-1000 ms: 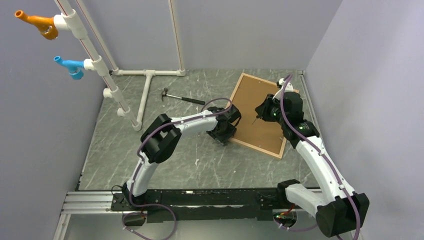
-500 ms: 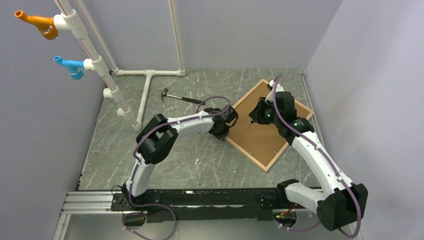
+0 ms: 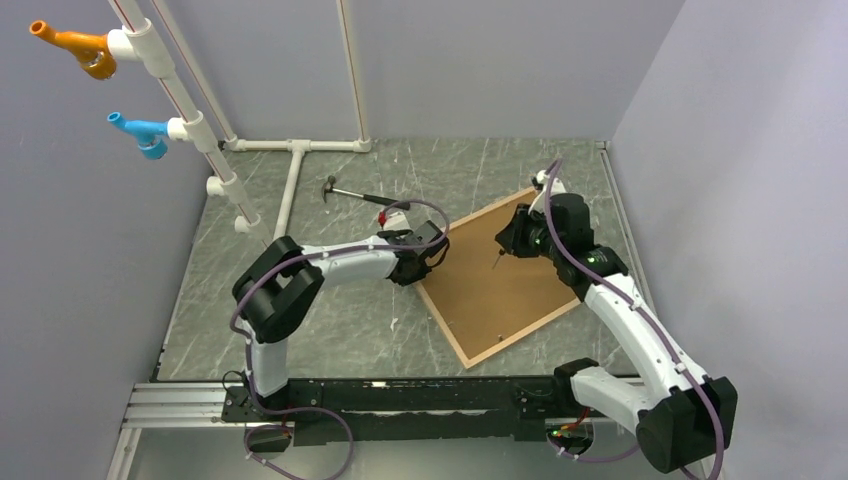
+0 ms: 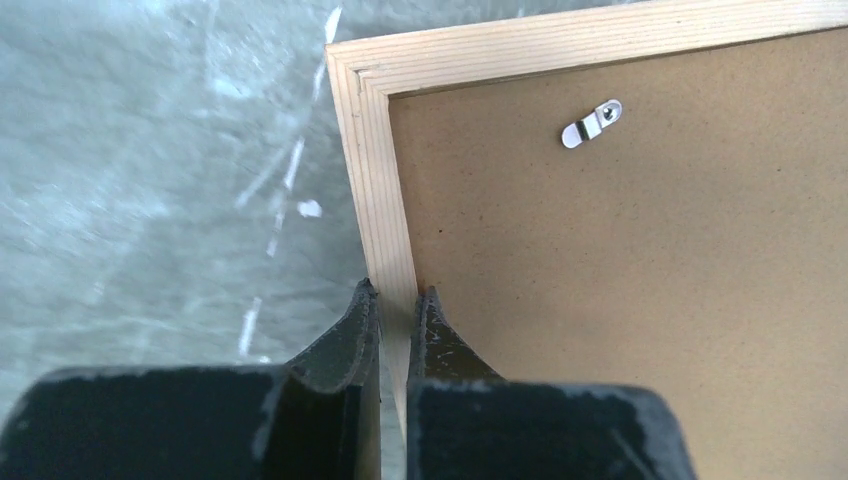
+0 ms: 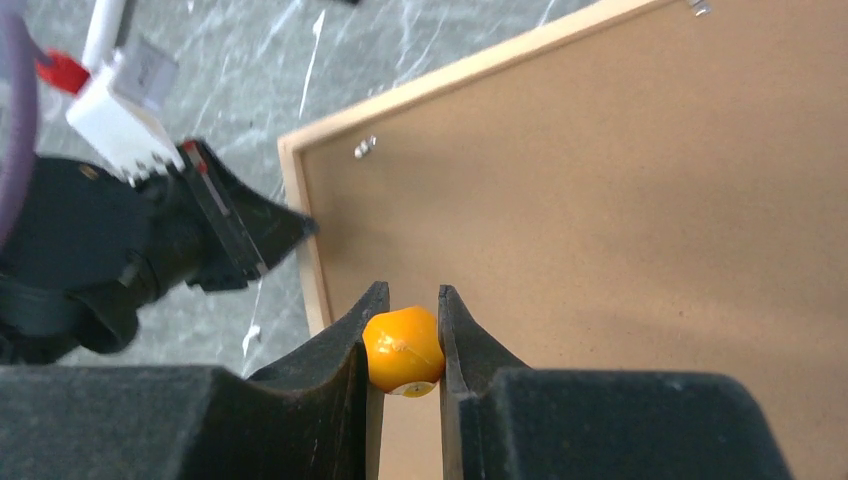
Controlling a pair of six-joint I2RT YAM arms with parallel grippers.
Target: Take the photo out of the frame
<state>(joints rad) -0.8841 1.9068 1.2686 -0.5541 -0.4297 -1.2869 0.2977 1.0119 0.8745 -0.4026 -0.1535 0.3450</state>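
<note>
Frame (image 3: 443, 327) lying face down on the right half of the table (image 3: 330, 320), with the brown back of the photo (image 3: 505, 295) uppermost and seated inside it. The left gripper (image 4: 397, 295) is pinched onto the frame's left rail, one finger on each side of the wood. The right gripper (image 5: 405, 295) clamps the orange knob of a thin tool (image 5: 402, 350) above the photo's back. Advised: hold the rail firmly and swivel each clip (image 4: 592, 123) aside with the tip, without gouging.
</note>
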